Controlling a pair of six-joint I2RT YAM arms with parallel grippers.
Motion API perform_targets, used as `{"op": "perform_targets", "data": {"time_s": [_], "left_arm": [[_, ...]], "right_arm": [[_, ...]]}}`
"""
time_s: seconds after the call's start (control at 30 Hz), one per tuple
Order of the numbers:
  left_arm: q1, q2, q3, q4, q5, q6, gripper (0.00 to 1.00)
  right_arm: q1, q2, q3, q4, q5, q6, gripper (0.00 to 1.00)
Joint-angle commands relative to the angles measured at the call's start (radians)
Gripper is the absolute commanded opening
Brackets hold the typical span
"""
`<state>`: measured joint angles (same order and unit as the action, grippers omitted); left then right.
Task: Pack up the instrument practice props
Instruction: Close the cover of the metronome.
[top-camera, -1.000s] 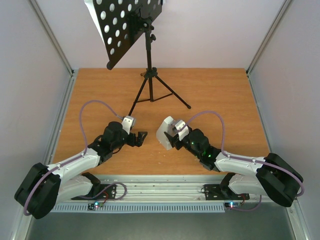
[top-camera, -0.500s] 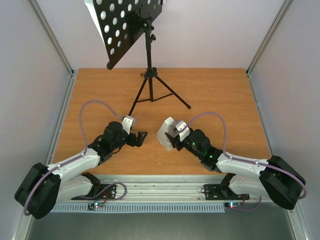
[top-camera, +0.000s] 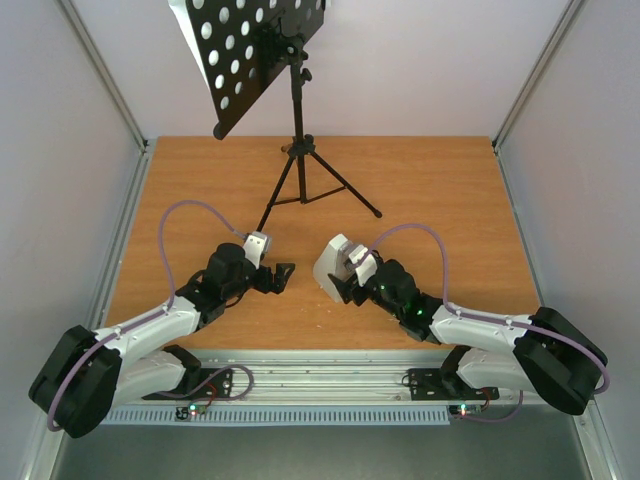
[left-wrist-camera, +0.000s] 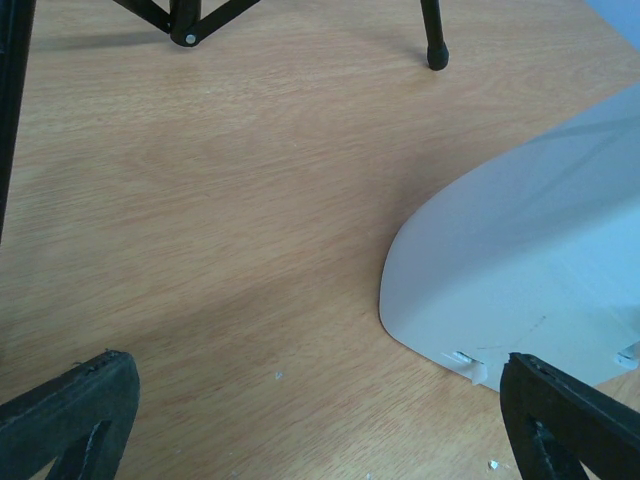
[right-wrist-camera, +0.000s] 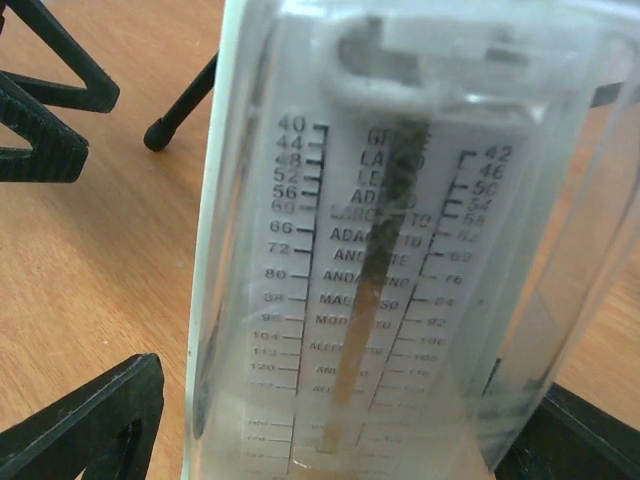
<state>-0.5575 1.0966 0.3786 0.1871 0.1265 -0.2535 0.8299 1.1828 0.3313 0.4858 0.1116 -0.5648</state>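
A tall black tripod music stand (top-camera: 297, 110) stands upright at the far edge of the bench (top-camera: 430, 190), with a white sheet (top-camera: 183, 25) seemingly behind its round-holed desk. A small white pyramid-shaped metronome (top-camera: 330, 263) tilts near front centre.

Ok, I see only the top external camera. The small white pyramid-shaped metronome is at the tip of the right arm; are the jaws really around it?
Observer: Yes. In the right wrist view the small white pyramid-shaped metronome fills the picture, and the jaws of the right gripper stand one on each side of its lower part. Whether they press it, I cannot tell.
Operator: And is anything between the left jaws?
Observer: Nothing. In the left wrist view the left gripper stands wide open over the wooden table, with the metronome's white body just ahead, toward the right of that picture.
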Motion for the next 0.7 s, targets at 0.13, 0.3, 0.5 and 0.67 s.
{"op": "perform_targets", "data": {"time_s": [0.13, 0.3, 0.5, 0.67], "left_arm": [[0.004, 0.005, 0.006, 0.055, 0.004, 0.011, 0.99], [0.004, 0.009, 0.006, 0.057, 0.007, 0.010, 0.99], [0.004, 0.005, 0.006, 0.057, 0.007, 0.010, 0.99], [0.004, 0.009, 0.007, 0.060, 0.013, 0.007, 0.99]], "right_arm": [[-0.001, -0.016, 0.037, -0.040, 0.015, 0.026, 0.98], [0.000, -0.036, 0.040, -0.061, 0.025, 0.037, 0.98], [0.000, -0.098, 0.020, -0.098, 0.053, 0.045, 0.98], [0.001, -0.127, 0.009, -0.126, 0.056, 0.056, 0.98]]}}
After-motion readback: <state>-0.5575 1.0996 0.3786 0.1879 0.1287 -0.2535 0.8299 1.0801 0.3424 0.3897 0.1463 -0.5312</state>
